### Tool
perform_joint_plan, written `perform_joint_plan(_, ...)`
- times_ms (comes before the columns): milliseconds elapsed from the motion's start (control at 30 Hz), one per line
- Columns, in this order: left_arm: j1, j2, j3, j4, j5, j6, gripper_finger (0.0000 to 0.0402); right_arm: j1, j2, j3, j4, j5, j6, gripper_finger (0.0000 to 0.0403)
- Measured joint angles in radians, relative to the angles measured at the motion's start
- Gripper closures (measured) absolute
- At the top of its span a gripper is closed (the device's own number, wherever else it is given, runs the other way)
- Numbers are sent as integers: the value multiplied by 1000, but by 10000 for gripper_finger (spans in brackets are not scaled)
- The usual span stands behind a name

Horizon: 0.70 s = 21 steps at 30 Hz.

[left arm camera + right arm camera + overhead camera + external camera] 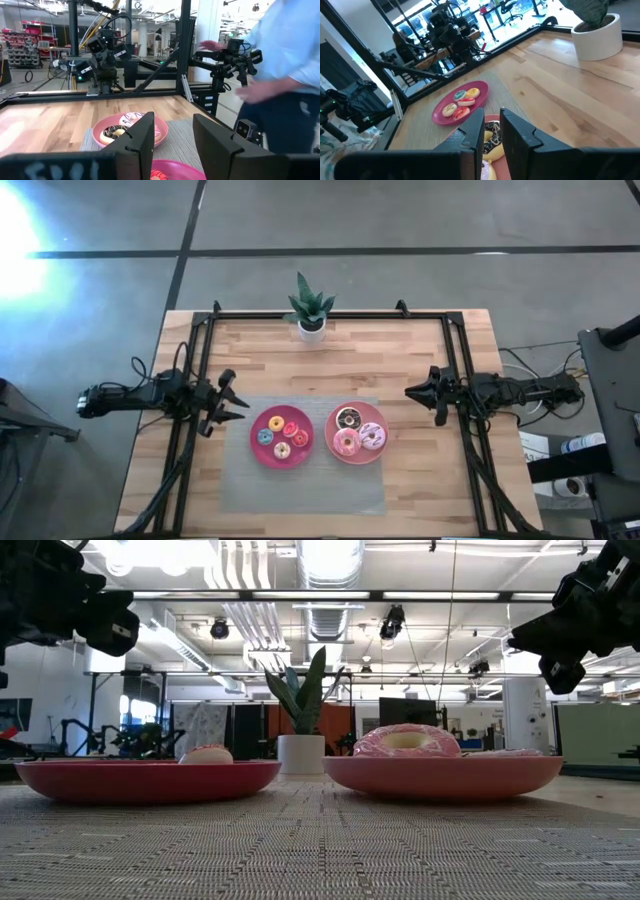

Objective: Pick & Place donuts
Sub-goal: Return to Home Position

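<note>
Two pink-red plates sit side by side on a grey mat. The left plate (pixel 281 437) carries the five tiny donuts: blue (pixel 265 437), orange (pixel 275 423), two red (pixel 297 432) and cream (pixel 283 450). The right plate (pixel 356 432) carries the chocolate donut (pixel 349 418), the pink donut (pixel 347 443) and the lilac donut (pixel 372 436). My left gripper (pixel 235 406) hovers open, left of the tiny-donut plate. My right gripper (pixel 415 393) hovers right of the large-donut plate; its fingers (pixel 491 112) stand a narrow gap apart. Both grippers are empty.
A potted plant (pixel 311 310) stands at the table's far edge, in the middle. The grey mat (pixel 300 475) reaches toward the near edge. Black frame rails (pixel 452 380) run along both sides. A person in a light blue shirt (pixel 285 50) stands beyond the table.
</note>
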Motion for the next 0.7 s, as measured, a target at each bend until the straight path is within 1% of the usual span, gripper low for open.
perform_joint_plan(100,0,0,0,0,0,0,292,0,0,0,-4,-4,-1,349)
perform_joint_plan(167,0,0,0,1,0,0,292,0,-7,1,-17,-5,-44,349)
perform_joint_plan(233,0,0,0,1,0,0,292,-6,-27,-5,27,-9,-87,349)
perform_joint_plan(267,0,0,0,1,0,0,292,-15,-42,-12,64,-42,-118,349)
perform_joint_plan(300,0,0,0,2,0,0,292,-26,-49,-21,109,-97,-166,348)
perform_joint_plan(367,0,0,0,2,0,0,292,-46,-49,-41,211,-255,-277,349)
perform_joint_plan(433,0,1,0,1,0,0,292,-62,-48,-54,249,-421,-376,349)
perform_joint_plan(500,0,1,0,0,0,0,292,-73,-49,-65,253,-537,-440,349)
perform_joint_plan(567,0,1,0,0,0,0,292,-83,-48,-67,204,-579,-493,349)
perform_joint_plan(700,0,1,0,0,0,0,292,-87,-49,-67,190,-547,-569,349)
